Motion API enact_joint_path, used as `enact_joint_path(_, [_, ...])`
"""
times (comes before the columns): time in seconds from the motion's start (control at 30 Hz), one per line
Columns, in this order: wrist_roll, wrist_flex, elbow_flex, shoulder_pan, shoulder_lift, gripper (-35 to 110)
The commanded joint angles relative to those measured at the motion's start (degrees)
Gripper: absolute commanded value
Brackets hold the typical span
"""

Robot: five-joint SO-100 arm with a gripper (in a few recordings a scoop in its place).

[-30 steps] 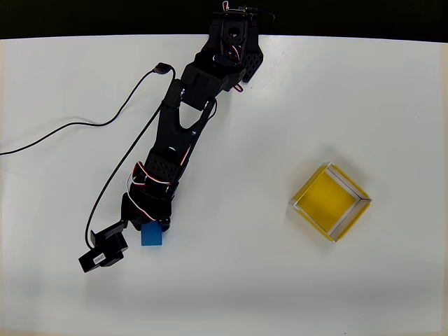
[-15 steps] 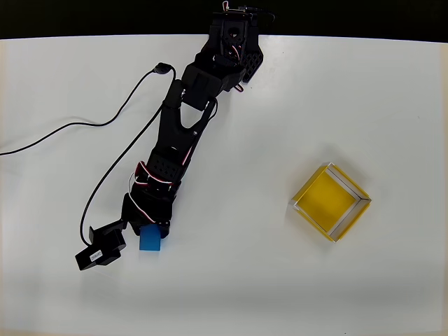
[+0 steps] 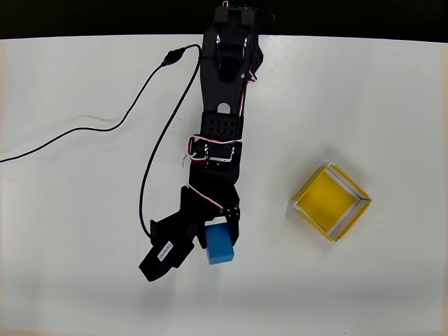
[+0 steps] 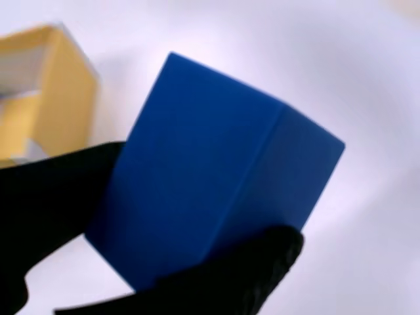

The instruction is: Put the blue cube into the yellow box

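From the wrist view I have the claw [image 4: 177, 262] clamped on the blue cube [image 4: 210, 170], black fingers on its lower edges and the cube sitting skewed, so I judge a corner-biased grip could let it twist or slip out in transit. Overhead, the cube [image 3: 219, 243] sits well apart from the yellow box [image 3: 330, 201] across the white counter [image 3: 364, 98]; released crooked, it could catch the box's thin walls.

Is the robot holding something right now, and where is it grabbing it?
Yes, the blue cube. The gripper has its jaws shut on two opposite side faces of it, near the cube's lower part in the wrist view.
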Motion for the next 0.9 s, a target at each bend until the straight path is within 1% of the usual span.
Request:
enact_joint_path(0.0, [0.2, -1.8, 2.3, -8.0, 14.5, 16])
enact_joint_path(0.17, [1.6, -5.0, 7.4, -17.6, 20.5, 16])
enact_joint_path(0.33, [2.5, -12.5, 12.8, -26.8, 23.3, 15])
enact_joint_path(0.43, [2.9, -15.5, 14.4, -30.6, 22.7, 15])
enact_joint_path(0.6, [5.1, -20.0, 13.3, -33.6, 16.4, 15])
enact_joint_path(0.87, [8.6, -25.0, 9.4, -34.0, 4.1, 15])
